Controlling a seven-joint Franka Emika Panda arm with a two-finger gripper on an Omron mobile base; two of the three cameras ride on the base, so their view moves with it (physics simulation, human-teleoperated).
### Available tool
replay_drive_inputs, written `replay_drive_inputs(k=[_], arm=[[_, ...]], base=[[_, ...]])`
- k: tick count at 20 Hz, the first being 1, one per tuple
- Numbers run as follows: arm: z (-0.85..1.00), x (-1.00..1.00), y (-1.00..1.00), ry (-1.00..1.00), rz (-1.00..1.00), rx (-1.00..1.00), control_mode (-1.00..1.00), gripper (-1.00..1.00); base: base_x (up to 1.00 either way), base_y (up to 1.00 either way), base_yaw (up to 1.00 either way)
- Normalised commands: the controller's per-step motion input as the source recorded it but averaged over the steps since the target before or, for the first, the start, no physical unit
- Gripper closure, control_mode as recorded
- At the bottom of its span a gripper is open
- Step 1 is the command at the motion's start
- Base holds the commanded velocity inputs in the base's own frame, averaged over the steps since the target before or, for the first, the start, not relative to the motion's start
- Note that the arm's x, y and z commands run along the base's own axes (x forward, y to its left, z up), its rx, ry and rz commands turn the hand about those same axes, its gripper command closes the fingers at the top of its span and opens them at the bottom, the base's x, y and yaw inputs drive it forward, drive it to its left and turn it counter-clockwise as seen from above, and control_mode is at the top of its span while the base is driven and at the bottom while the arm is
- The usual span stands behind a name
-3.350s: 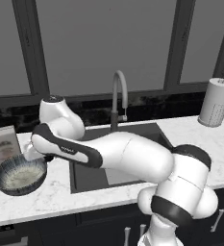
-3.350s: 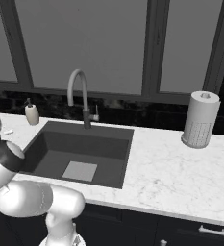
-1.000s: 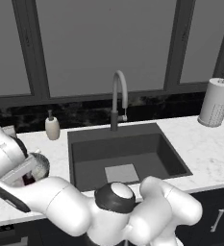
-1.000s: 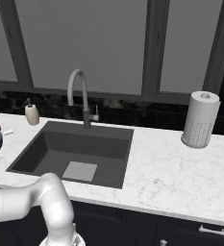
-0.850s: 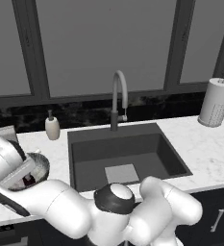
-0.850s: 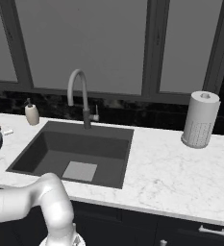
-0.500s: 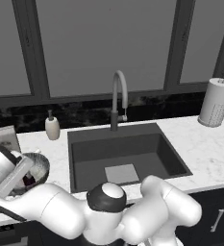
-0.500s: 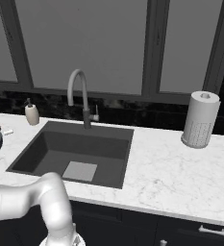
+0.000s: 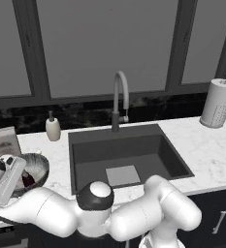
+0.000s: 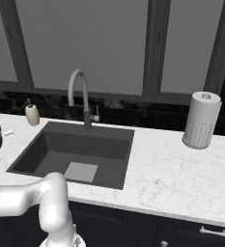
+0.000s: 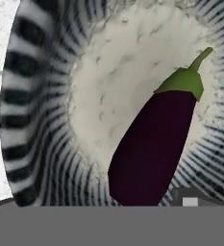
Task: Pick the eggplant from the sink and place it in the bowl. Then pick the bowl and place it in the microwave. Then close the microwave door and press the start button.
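A kitchen: marble counter [image 10: 172,173], dark sink [image 9: 126,157] with faucet [image 9: 120,99], paper towel roll [image 10: 201,120].

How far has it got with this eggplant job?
Done: the eggplant lies inside the bowl, and nothing is left in the sink. In hand: the gripper is right at the bowl; whether it grips the rim I cannot tell. Left: carrying the bowl to the microwave, closing the door and pressing start.

Left and right base views looking forward and down, sharing the sink [image 9: 126,157] [image 10: 75,152]; hand view pressed close, looking into the bowl [image 11: 41,120]
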Motion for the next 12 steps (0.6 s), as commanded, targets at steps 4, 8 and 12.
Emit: replay_drive_inputs(k=[4, 8, 12], arm=[[-0.3, 0.22, 0.0, 0.0, 0.18, -0.08, -1.0, -1.0], [-0.21, 0.17, 0.0, 0.0, 0.14, -0.06, -1.0, -1.0], [-0.1, 0.04, -0.04, 0.0, 0.13, -0.05, -1.0, -1.0]], base=[[0.0, 0.0, 0.0], [0.0, 0.0, 0.0], [0.0, 0.0, 0.0]])
